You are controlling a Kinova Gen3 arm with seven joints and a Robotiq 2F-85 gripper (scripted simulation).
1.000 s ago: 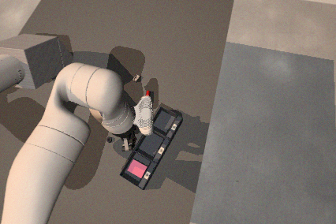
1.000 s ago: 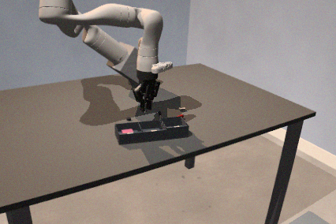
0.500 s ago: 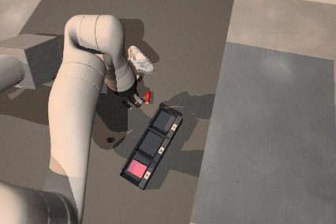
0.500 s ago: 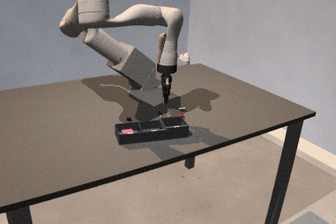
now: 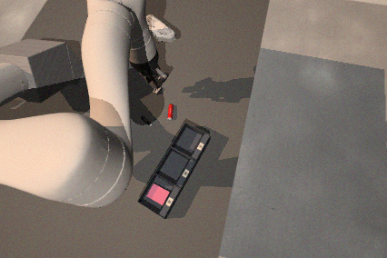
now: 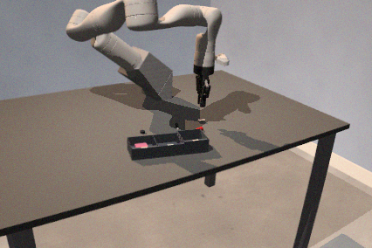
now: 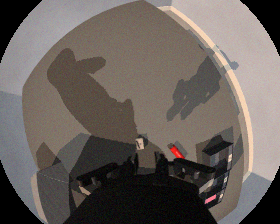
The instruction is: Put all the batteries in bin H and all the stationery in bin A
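Observation:
My gripper point(image 6: 202, 99) hangs above the table, fingers pointing down, partly open and empty; it also shows in the top view point(image 5: 156, 81). Just below it a small white-grey item point(image 6: 202, 120) lies on the table; it also shows in the top view point(image 5: 157, 90) and in the wrist view point(image 7: 140, 141). A red battery point(image 5: 170, 111) lies between that item and the bins, and shows in the wrist view point(image 7: 175, 152) too. A small black thing point(image 5: 146, 119) lies to its left. The dark three-compartment bin row point(image 5: 174, 169) holds a pink item point(image 5: 157, 193) in its near end compartment. The bin labels are too small to read.
The arm's base block point(image 5: 43, 60) stands at the left of the table. The table's right edge point(image 5: 245, 117) runs close to the bins. The arm's large elbow link point(image 5: 59, 158) hides the table's near left part in the top view.

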